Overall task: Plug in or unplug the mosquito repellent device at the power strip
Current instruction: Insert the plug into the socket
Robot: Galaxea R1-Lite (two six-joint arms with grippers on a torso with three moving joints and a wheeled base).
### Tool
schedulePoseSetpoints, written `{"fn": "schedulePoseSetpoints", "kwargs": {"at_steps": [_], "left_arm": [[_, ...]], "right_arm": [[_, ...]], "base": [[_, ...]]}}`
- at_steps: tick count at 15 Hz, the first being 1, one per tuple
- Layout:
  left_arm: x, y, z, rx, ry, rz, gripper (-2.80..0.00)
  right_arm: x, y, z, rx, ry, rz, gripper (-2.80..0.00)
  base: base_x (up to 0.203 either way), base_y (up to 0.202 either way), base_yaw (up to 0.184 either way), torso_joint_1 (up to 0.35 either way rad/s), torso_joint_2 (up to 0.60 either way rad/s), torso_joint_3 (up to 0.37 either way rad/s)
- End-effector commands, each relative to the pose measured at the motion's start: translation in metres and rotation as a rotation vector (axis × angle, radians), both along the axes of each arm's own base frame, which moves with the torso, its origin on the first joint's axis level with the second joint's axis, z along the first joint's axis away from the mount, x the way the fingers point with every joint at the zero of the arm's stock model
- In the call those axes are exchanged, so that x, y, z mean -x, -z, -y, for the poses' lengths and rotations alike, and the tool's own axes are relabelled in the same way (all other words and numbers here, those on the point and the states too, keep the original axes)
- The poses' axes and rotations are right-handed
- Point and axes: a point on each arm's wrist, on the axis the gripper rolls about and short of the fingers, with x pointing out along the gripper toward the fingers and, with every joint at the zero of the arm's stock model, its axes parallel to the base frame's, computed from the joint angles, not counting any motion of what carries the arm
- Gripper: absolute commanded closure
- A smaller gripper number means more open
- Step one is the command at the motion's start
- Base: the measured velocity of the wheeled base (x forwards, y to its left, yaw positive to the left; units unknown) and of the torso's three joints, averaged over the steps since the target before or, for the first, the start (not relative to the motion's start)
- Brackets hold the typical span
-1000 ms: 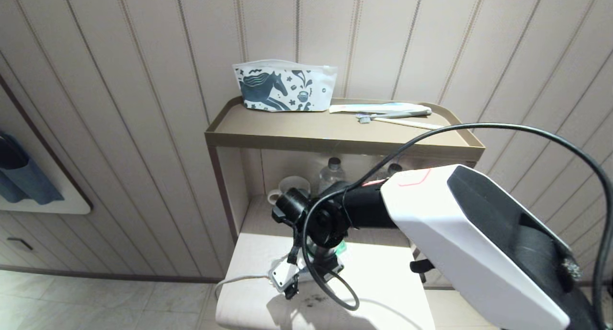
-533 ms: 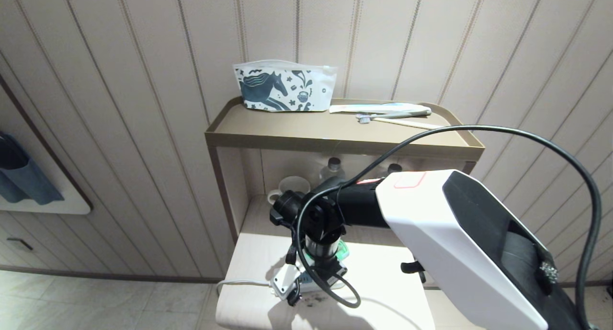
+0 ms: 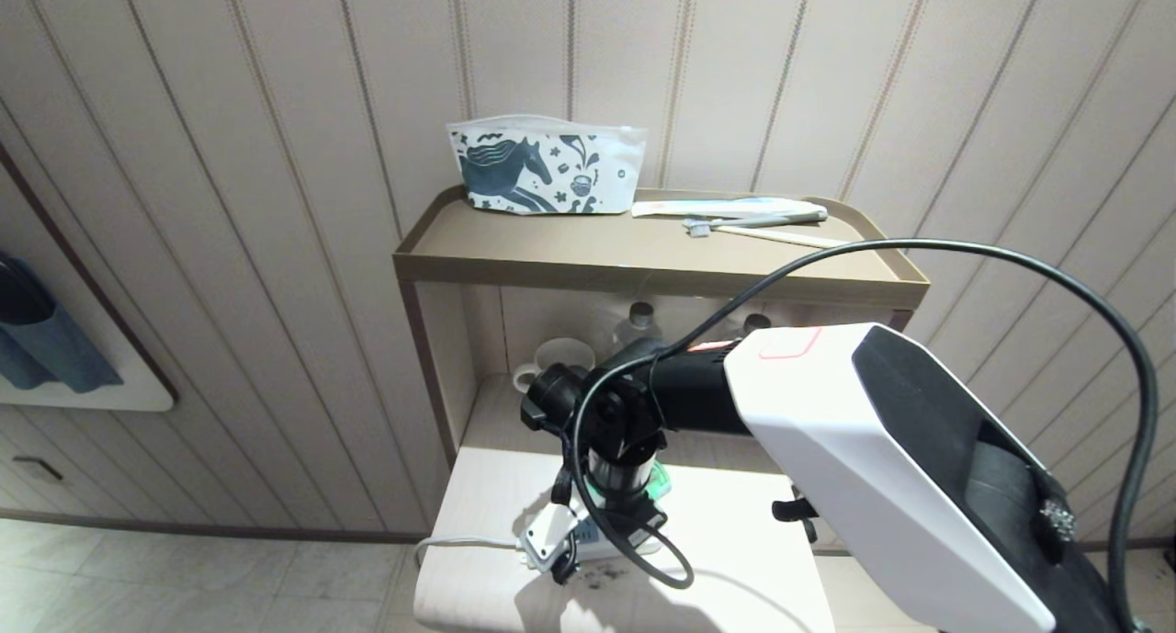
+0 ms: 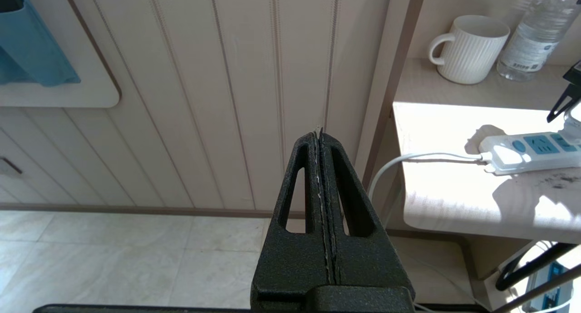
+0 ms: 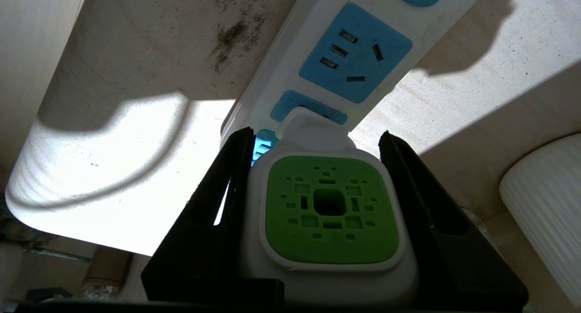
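Observation:
The mosquito repellent device, a white squarish head with a green perforated centre, sits between the black fingers of my right gripper, which is shut on its sides. Its plug end rests against a light-blue socket panel in the middle of the white power strip. In the head view the right gripper points down over the power strip on the low table, with a bit of green from the device showing beside the wrist. My left gripper is shut and empty, parked off the table's left side.
A white ribbed mug and a clear water bottle stand at the back of the low table. The strip's cord runs off the left edge. A printed pouch and toothbrushes lie on the upper shelf.
My right wrist has shifted slightly left and tilted over the strip with the device in its grip. It has barely moved in the last half second. The left arm is still.

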Motion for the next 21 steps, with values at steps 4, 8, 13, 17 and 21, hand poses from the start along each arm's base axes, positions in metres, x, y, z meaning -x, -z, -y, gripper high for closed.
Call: {"fn": "schedulePoseSetpoints", "kwargs": {"at_steps": [4, 8, 13, 17, 21], "left_arm": [[0.000, 0.000, 0.000, 0.000, 0.000, 0.000, 0.00], [0.000, 0.000, 0.000, 0.000, 0.000, -0.001, 0.00], [0.000, 0.000, 0.000, 0.000, 0.000, 0.000, 0.00], [0.000, 0.000, 0.000, 0.000, 0.000, -0.001, 0.00], [0.000, 0.000, 0.000, 0.000, 0.000, 0.000, 0.00]], "right_arm": [[-0.001, 0.014, -0.002, -0.036, -0.008, 0.043, 0.00], [-0.001, 0.015, -0.002, -0.039, -0.008, 0.046, 0.00], [-0.001, 0.009, -0.002, -0.047, -0.008, 0.055, 0.00], [0.000, -0.002, -0.001, -0.068, -0.005, 0.071, 0.00], [0.002, -0.007, -0.001, -0.075, -0.004, 0.079, 0.00]], "base": [[0.000, 0.000, 0.000, 0.000, 0.00, 0.000], [0.000, 0.000, 0.000, 0.000, 0.00, 0.000], [0.000, 0.000, 0.000, 0.000, 0.00, 0.000], [0.000, 0.000, 0.000, 0.000, 0.00, 0.000], [0.000, 0.000, 0.000, 0.000, 0.00, 0.000]]}}
